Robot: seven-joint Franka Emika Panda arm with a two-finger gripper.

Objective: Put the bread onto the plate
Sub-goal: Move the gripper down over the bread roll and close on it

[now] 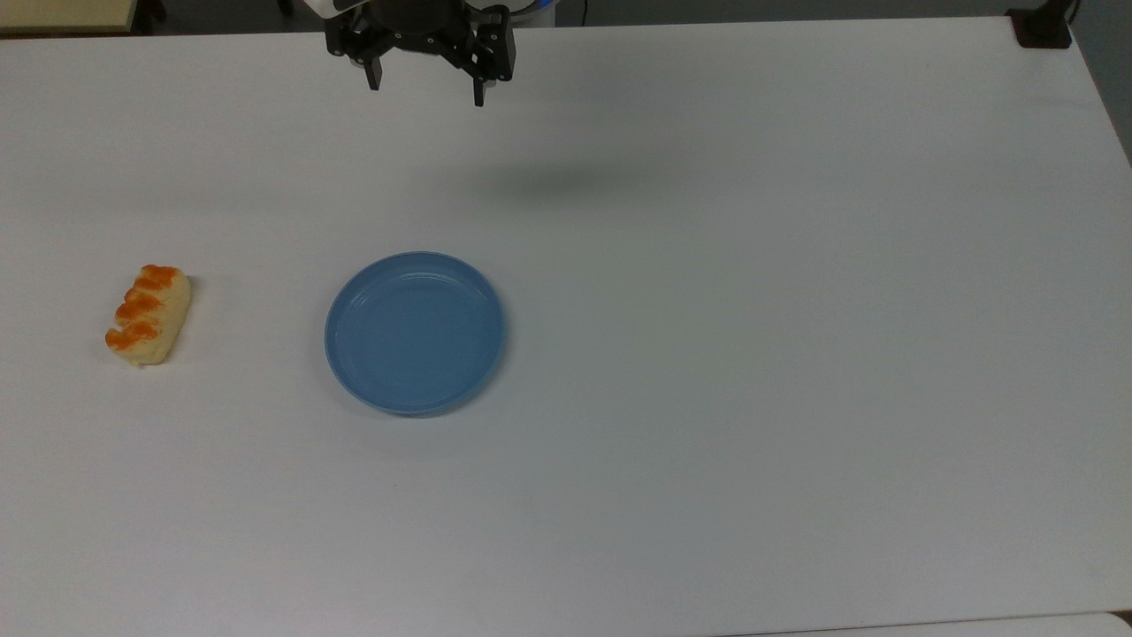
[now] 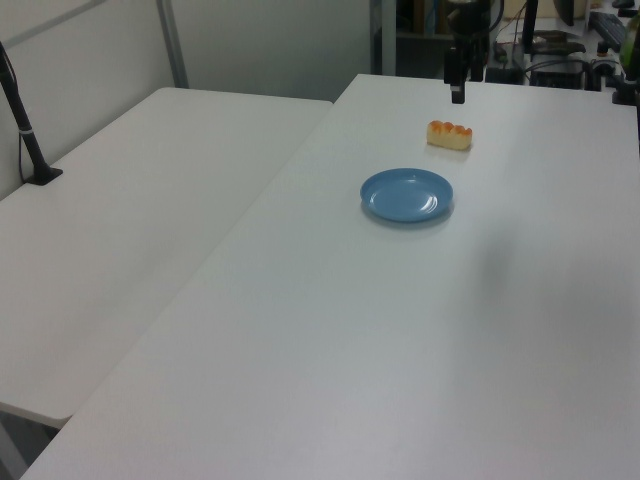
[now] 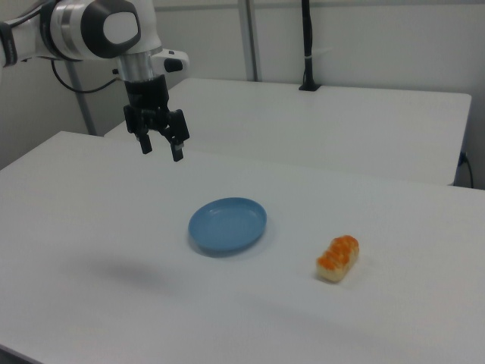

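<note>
Bread [image 1: 148, 315] on the white table [image 1: 752, 354], well apart from the empty plate [image 1: 415, 333], hand [image 1: 426, 93] raised — fingers spread, gripping nothing

My pincer [image 2: 457, 92] hangs in the air. The bread [image 2: 450, 134] sits well off to one side, and the plate [image 2: 406, 194] lies nearer.

Cut off and hard to read

Arm [image 1: 424, 13] cropped by the top view's upper edge, leaving just the black gripper [image 1: 426, 93] and its jaws below. In the left view, gripper [image 2: 457, 75] too small and dark against the background clutter to read the jaws; upper part lost past the top edge. In the right view, arm [image 3: 83, 29] cut at the right view's left edge. Desk [image 1: 707, 495] corners trimmed by the frame in all three views.
</note>
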